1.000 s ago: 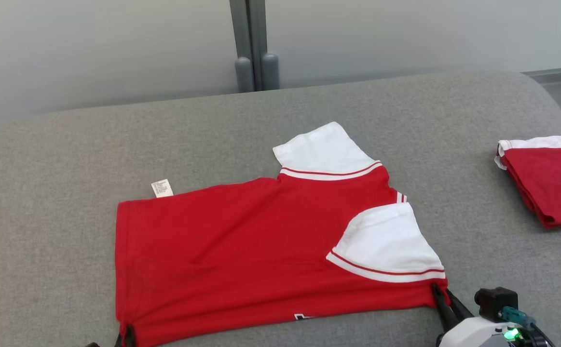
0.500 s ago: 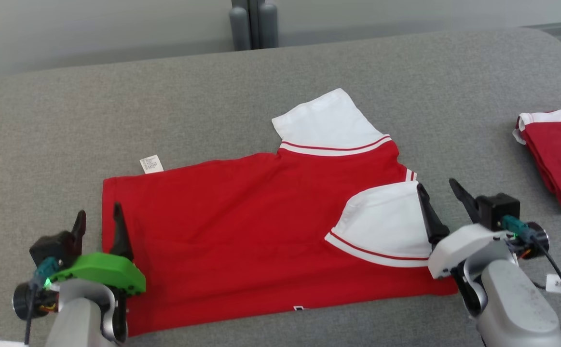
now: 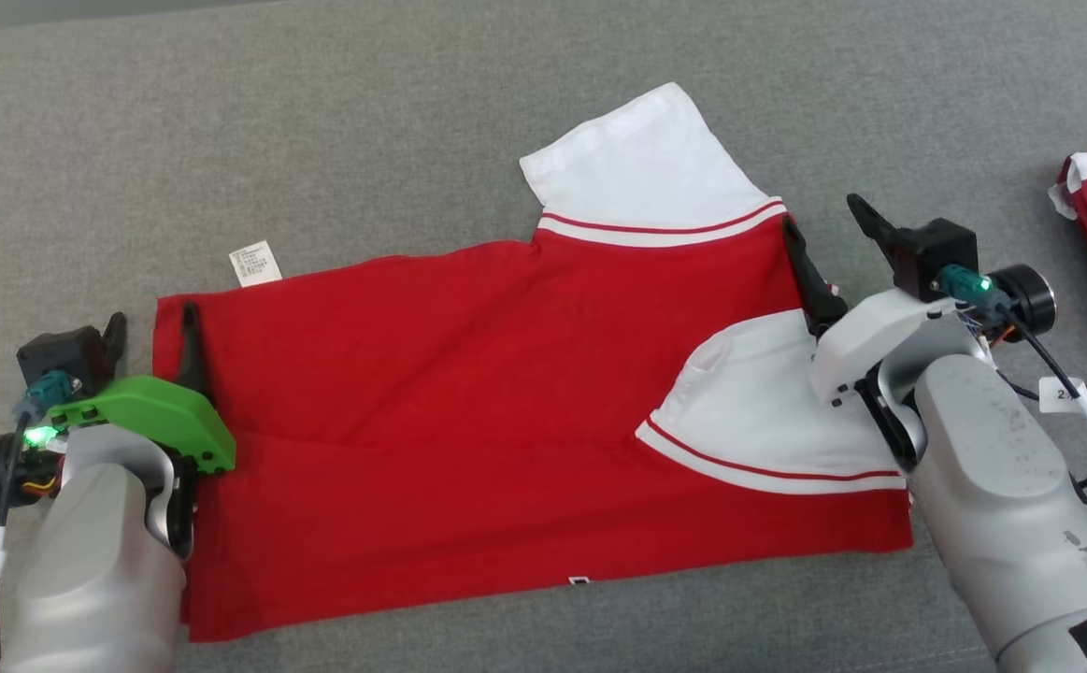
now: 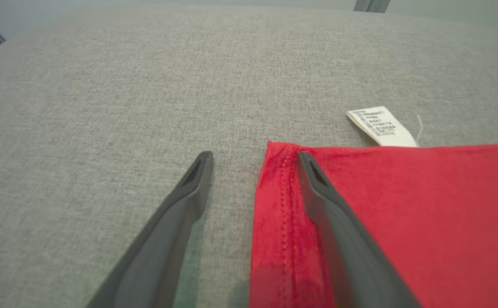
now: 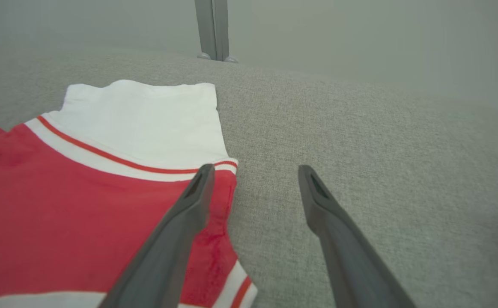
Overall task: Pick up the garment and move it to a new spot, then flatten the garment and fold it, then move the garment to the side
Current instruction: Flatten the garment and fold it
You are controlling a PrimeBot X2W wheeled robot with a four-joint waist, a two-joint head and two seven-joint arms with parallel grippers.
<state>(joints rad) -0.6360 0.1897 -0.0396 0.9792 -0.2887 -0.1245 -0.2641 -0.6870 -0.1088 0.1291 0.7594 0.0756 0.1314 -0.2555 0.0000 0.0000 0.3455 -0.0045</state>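
- Soft, even, fairly bright light fills all three views; its source cannot be told, and the grey padded surface (image 3: 412, 112) shows no glare.
- Shadows are weak: a faint dark smear lies beneath the left gripper (image 4: 254, 156), on the surface and on the red garment (image 4: 424, 214).
- The head view is sharp, weave included.
- Both wrist views turn hazy toward the top; the grey post (image 5: 212, 30) is soft.
- A green lamp (image 3: 35, 435) glows on the left wrist.

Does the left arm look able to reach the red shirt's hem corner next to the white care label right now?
Probably yes. The left end effector is open and straddles the hem of the red shirt just short of the care label, with nothing in between.
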